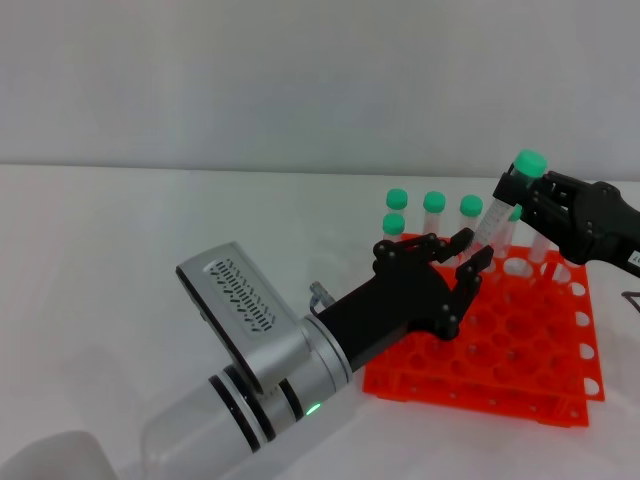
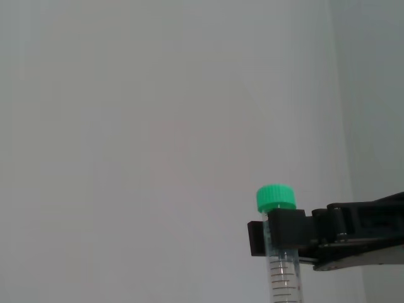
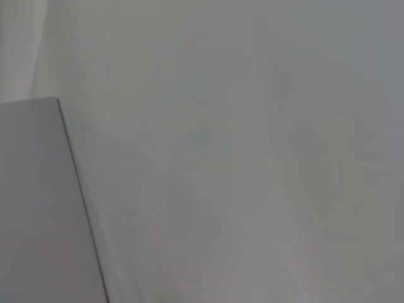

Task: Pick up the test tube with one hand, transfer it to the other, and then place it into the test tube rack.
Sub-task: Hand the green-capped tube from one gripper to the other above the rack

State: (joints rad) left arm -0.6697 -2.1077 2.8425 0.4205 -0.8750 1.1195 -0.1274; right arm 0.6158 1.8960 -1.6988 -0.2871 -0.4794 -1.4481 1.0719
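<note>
The test tube (image 1: 500,208), clear with a green cap, is held tilted above the back of the orange test tube rack (image 1: 520,350). My right gripper (image 1: 517,186), black on a dark wrist, is shut on the tube just below its cap. The left wrist view shows this grip, with the tube (image 2: 282,268) between the right gripper's fingers (image 2: 287,228). My left gripper (image 1: 468,255), black on a silver-white wrist, is nearly closed over the rack's left part. Its fingertips are beside the tube's lower end and grip it.
Several other green-capped tubes (image 1: 434,204) stand in the rack's back-left holes, close behind the left gripper. The rack sits on a white table (image 1: 150,230) in front of a grey wall. The right wrist view shows only plain grey surfaces.
</note>
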